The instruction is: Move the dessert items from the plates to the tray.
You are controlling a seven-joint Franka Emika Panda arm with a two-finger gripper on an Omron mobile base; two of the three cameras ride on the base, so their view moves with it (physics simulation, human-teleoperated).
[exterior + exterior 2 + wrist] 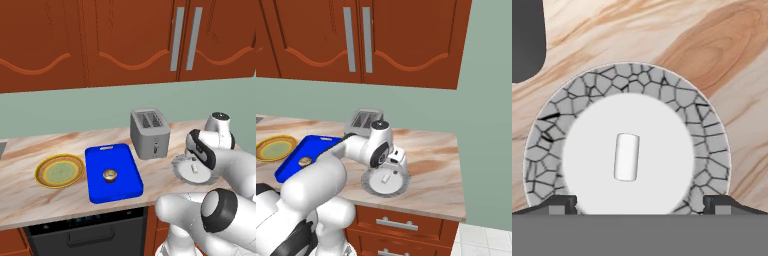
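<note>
Spread fingers (640, 202) above grey plate (712, 145), white piece (626, 157) seemingly centred between

Bright even rendered light, sharp focus throughout, faint soft shadows, no glare

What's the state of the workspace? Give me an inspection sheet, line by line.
Surface: marbled counter, bare between the items.
Job's things: cupcake already on the blue tray; white piece lying on the grey plate; yellow plate holds nothing.
Clutter: toaster behind the tray.
Grippers: gripper open, above the grey plate, fingertips wide apart either side of the white piece.
Cables: nothing seen.
Surroundings: wooden cabinets above, drawers below.
</note>
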